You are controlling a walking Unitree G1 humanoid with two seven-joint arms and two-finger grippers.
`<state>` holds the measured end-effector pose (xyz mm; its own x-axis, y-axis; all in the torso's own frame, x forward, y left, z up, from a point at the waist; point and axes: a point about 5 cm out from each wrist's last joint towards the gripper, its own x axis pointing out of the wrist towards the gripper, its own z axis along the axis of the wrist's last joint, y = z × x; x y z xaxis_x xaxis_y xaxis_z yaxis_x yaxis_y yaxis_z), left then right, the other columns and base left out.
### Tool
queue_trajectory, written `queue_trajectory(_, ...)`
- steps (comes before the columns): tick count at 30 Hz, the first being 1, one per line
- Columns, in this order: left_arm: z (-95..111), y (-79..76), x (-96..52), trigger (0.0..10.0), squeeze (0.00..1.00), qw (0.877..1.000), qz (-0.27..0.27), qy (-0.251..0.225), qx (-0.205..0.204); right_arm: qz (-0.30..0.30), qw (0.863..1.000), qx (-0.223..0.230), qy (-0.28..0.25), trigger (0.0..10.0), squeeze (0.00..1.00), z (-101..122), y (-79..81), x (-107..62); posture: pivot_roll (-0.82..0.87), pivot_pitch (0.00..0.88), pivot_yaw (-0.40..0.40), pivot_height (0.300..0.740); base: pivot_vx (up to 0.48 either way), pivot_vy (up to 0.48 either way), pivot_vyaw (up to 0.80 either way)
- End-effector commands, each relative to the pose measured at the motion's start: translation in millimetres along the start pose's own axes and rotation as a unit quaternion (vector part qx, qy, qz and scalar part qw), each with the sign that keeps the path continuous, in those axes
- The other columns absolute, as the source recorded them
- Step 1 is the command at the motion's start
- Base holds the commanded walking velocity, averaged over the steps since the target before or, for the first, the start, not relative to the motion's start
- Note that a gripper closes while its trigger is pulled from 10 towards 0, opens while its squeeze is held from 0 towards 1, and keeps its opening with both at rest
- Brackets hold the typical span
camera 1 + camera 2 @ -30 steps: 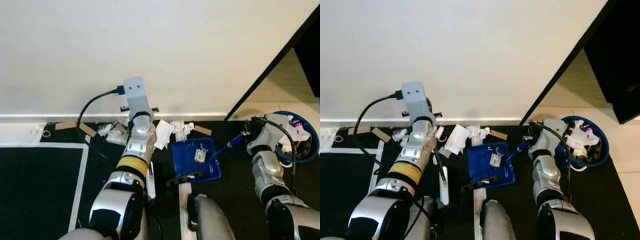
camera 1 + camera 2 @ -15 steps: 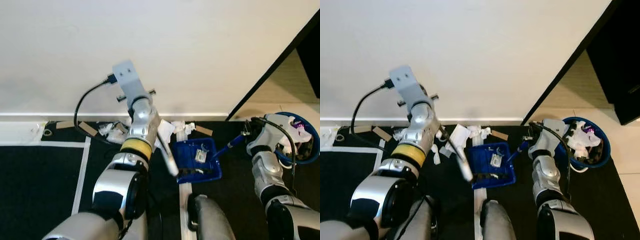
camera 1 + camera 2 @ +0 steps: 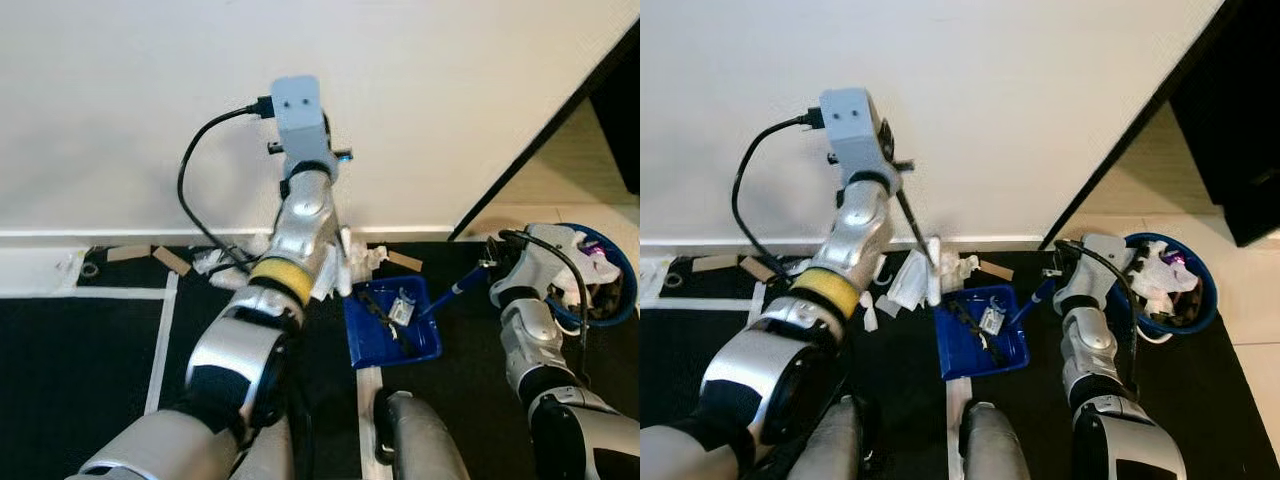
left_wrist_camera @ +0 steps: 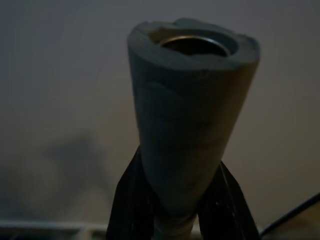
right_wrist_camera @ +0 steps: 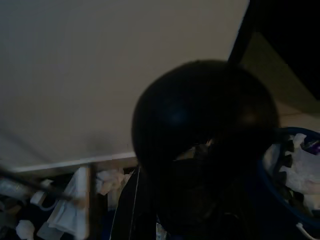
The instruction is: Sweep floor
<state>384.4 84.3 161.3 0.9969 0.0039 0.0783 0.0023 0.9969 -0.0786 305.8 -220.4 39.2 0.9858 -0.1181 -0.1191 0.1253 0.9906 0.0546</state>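
A blue bin [image 3: 1175, 290] of crumpled waste stands beside a white wall [image 3: 150, 100].

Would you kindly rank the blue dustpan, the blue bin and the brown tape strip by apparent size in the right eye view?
1. Blue bin, though nearly matched by the dustpan.
2. Blue dustpan.
3. Brown tape strip, clearly smallest.

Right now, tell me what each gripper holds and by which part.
Left gripper: broom, near its grey handle end. Right gripper: blue dustpan, by its handle's end.

Dustpan [image 3: 392, 322] lies between paper scraps [image 3: 335, 270] and bin [image 3: 600, 275].
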Motion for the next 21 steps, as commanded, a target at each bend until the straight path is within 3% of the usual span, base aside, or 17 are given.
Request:
queue_trajectory(1, 0.4, 36.1, 2.6, 10.0, 0.0, 1.0, 0.015, 0.001, 0.019, 0.003, 0.998, 0.017, 0.055, 10.0, 0.0, -22.5, 4.5, -10.1, 0.09, 0.098, -0.011, 0.74, 0.0, 0.0, 0.0)
queue_trajectory(2, 0.4, 36.1, 2.6, 10.0, 0.0, 1.0, 0.015, 0.001, 0.019, 0.003, 0.998, 0.017, 0.055, 10.0, 0.0, -22.5, 4.5, -10.1, 0.09, 0.098, -0.011, 0.74, 0.0, 0.0, 0.0)
queue_trajectory(4, 3.5, 61.4, 2.9, 10.0, 0.0, 1.0, 0.018, 0.001, 0.023, -0.003, 0.998, 0.021, 0.053, 10.0, 0.0, -21.5, 3.4, -9.4, 0.1, 0.088, -0.012, 0.74, 0.0, 0.0, 0.0)
queue_trajectory(5, 3.5, 61.4, 2.9, 10.0, 0.0, 1.0, 0.018, 0.001, 0.023, -0.003, 0.998, 0.021, 0.053, 10.0, 0.0, -21.5, 3.4, -9.4, 0.1, 0.088, -0.012, 0.74, 0.0, 0.0, 0.0)
queue_trajectory(9, 12.1, 100.3, -1.9, 10.0, 0.0, 1.0, 0.014, -0.01, 0.023, -0.015, 0.998, 0.029, 0.052, 10.0, 0.0, -21.6, 0.4, -9.8, 0.1, 0.069, -0.009, 0.74, 0.0, 0.0, 0.0)
queue_trajectory(13, 18.2, 115.6, -8.4, 10.0, 0.0, 0.999, 0.011, -0.034, 0.021, -0.026, 0.998, 0.046, 0.046, 10.0, 0.0, -23.1, -4.2, -12.7, 0.1, 0.06, -0.009, 0.74, 0.0, 0.0, 0.0)
queue_trajectory(17, 18.4, 121.1, -12.2, 10.0, 0.0, 0.999, 0.011, -0.036, 0.018, -0.03, 0.997, 0.049, 0.046, 10.0, 0.0, -24.2, -8.0, -14.6, 0.11, 0.051, -0.009, 0.74, 0.0, 0.0, 0.0)
queue_trajectory(21, 1.0, 133.3, -24.3, 10.0, 0.0, 0.998, 0.004, 0.002, 0.066, -0.061, 0.993, 0.091, 0.051, 10.0, 0.0, -30.2, -20.8, -21.1, 0.1, 0.035, -0.008, 0.74, 0.0, 0.0, 0.0)
